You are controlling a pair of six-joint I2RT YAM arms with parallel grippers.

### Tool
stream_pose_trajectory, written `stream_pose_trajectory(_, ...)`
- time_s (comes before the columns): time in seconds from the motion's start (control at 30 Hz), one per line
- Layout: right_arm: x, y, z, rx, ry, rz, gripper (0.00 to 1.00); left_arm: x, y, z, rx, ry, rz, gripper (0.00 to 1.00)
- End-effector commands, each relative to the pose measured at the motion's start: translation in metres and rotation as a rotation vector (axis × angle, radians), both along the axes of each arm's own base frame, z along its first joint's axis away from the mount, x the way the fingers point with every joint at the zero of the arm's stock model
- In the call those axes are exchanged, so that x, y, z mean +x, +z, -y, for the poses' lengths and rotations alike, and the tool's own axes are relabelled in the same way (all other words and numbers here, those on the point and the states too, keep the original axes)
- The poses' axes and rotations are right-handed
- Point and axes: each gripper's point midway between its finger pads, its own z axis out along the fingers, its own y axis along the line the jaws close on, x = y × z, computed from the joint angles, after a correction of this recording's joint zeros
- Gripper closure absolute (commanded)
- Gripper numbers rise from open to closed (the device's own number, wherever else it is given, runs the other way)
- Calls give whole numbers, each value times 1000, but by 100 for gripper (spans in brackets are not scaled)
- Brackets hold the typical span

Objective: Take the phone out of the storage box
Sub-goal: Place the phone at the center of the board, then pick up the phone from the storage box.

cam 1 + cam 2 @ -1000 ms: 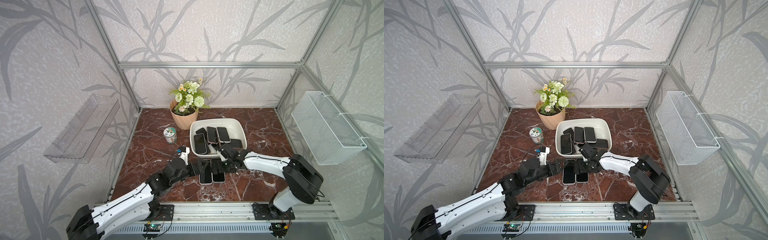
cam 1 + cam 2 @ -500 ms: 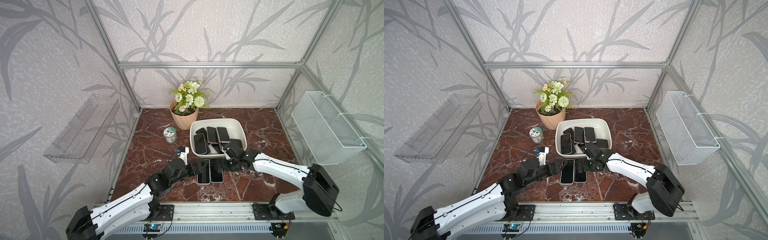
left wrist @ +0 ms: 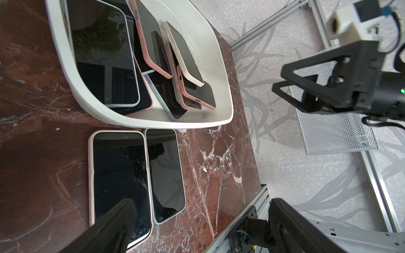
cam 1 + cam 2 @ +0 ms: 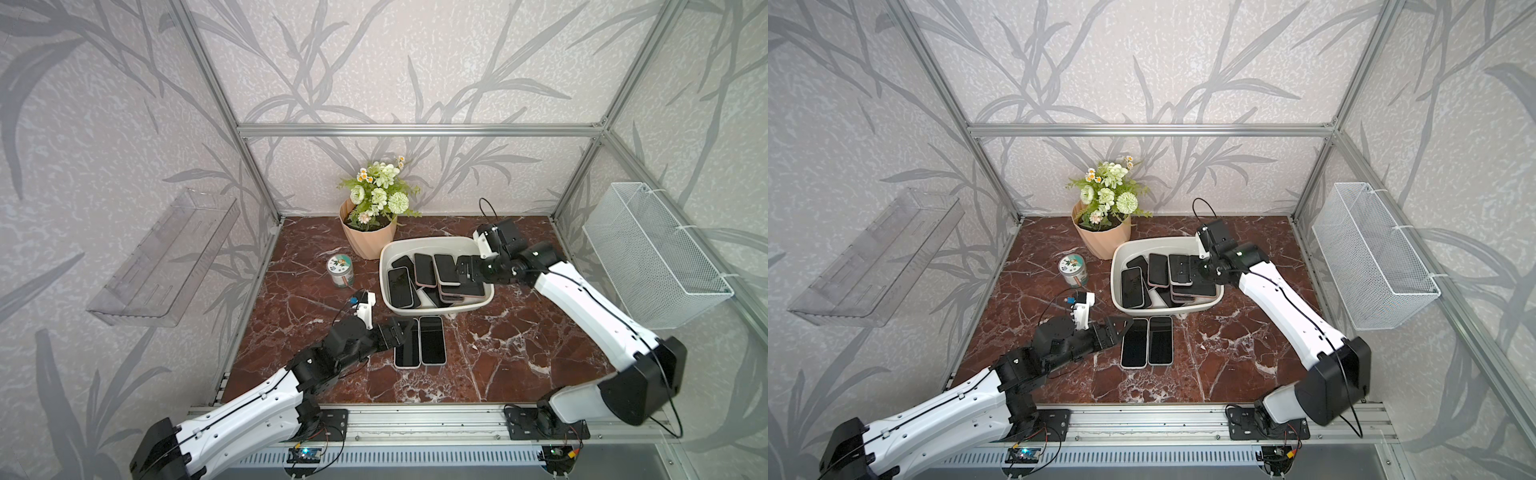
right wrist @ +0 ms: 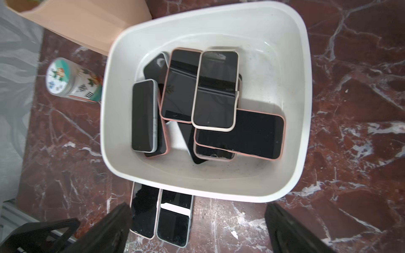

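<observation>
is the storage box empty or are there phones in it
Not empty: a pile of overlapping phones lies inside the storage box; two phones lie on the table outside its near rim.

The left arm [image 4: 241, 415] and right arm [image 4: 590, 309] have white shells, black joints, black cables.

We log red-brown marble table [image 4: 519, 353], white veins.
Directly on it:
- white storage box [image 4: 440, 308], mid-table, toward back wall;
- tan flower pot [image 4: 368, 245], upright, just beside box's back-left corner; contact not determinable;
- small round tin [image 4: 341, 272], upright, left of box, apart.

In front of box we note two phones, flat, screens up, long edges together: pink-cased phone [image 4: 406, 343], pale-cased phone [image 4: 432, 340].
</observation>
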Motion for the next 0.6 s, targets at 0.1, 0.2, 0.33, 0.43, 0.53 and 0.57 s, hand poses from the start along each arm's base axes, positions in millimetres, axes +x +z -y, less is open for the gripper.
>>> stream_pose_trajectory(0.1,36,-44,-15,-83,65,-152,1,9,17,-5,-4,8,36,0)
stream_pose_trajectory(0.2,57,-69,-20,-123,69,-197,1,12,18,-6,-5,5,35,0)
stream_pose_trajectory(0.33,80,-91,-24,-185,77,-223,1,16,13,-10,13,-2,27,0)
stream_pose_trajectory(0.43,92,-99,-18,-252,72,-222,1,17,11,-11,92,-34,36,0)
stream_pose_trajectory(0.53,100,-107,-23,-255,86,-227,1,17,3,-15,253,-83,35,0)
stream_pose_trajectory(0.57,102,-108,-25,-253,93,-231,1,18,0,-16,306,-101,34,0)
